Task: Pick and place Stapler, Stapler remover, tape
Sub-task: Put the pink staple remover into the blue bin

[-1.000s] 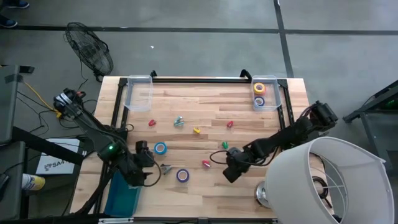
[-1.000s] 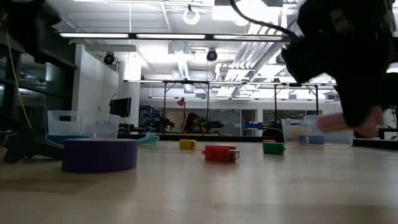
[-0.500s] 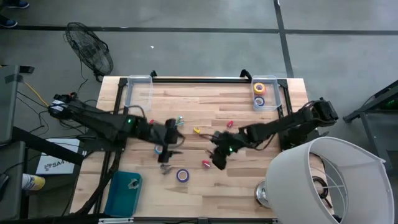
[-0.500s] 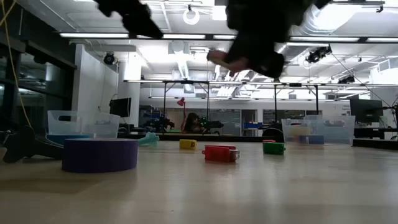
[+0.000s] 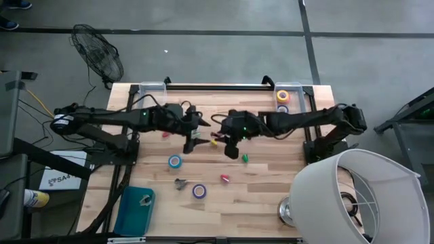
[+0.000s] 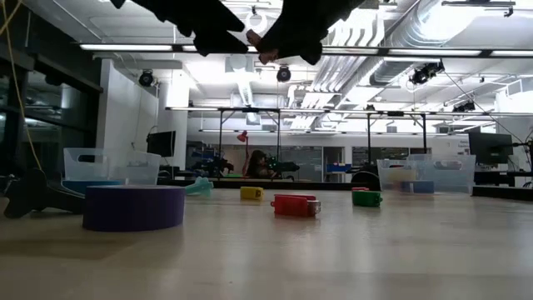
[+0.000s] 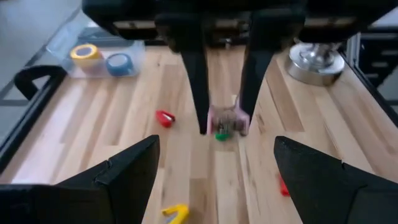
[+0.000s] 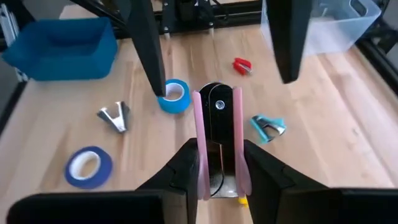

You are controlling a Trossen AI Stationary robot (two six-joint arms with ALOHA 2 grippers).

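Two claws meet above mid-table: my right gripper (image 8: 219, 180) pinches a small black and metal object, while my left gripper (image 5: 194, 134) faces it, dark fingers spread wide.

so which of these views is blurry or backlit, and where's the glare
Low view: the arms overhead are backlit silhouettes against bright ceiling strip lights, and the near purple tape roll is soft. Left wrist view: hazy throughout. Right wrist view: the black and metal object held in the right gripper is crisp. High view: evenly lit.
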